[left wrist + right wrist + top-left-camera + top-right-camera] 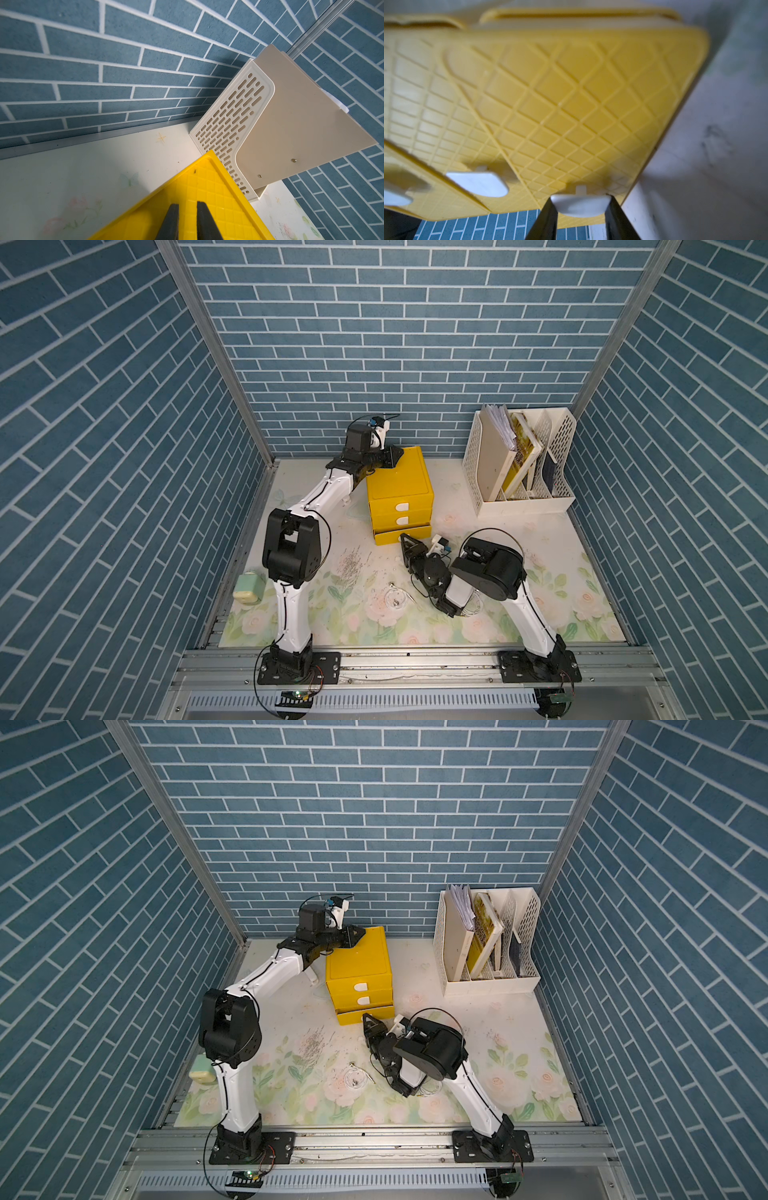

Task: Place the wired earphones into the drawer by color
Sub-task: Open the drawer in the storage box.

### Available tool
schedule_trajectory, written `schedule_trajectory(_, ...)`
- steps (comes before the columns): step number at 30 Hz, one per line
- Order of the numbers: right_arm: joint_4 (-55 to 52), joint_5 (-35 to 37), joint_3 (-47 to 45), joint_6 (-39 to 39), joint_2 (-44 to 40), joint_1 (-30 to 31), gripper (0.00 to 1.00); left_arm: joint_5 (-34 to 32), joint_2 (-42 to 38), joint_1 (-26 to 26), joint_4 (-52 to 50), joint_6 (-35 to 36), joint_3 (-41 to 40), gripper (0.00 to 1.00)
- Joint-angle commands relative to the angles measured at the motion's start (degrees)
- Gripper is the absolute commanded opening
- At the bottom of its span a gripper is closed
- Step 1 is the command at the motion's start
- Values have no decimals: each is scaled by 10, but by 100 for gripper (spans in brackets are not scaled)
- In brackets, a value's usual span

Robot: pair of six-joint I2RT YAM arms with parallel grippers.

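Three drawers sit in the yellow cabinet [399, 485], and my right jaws are clamped on the white handle [580, 204] of the bottom drawer [388, 537], which stands a little way out from the two above it. The handle fills the gap between both right fingers [546, 224]. My left jaws rest their tips on the cabinet's top at a rear corner. They are a narrow slit apart, with nothing between them. The file rack [228, 120] stands beyond the left jaws, against the brick wall. One coil of white earphones [395, 598] lies on the flowered counter [332, 614] on the near side of my right jaws, well apart from them. A second pale coil [471, 608] shows partly from under my right forearm. Whether any earphones lie inside the drawer I cannot tell.
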Motion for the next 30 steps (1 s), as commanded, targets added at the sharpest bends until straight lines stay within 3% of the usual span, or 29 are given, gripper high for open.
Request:
schedule_trajectory(1,-92,22,-36,15,7,10,29,-23,48,9,-141,-15,-50,21)
schedule_trajectory(18,-145,55,-141,63,-101,90,29,-40,32,6,-130,-29,-83,21)
schedule_trajectory(30,-210,75,-163,95,-150,135,29,-55,29,-2,-135,-33,-83,21)
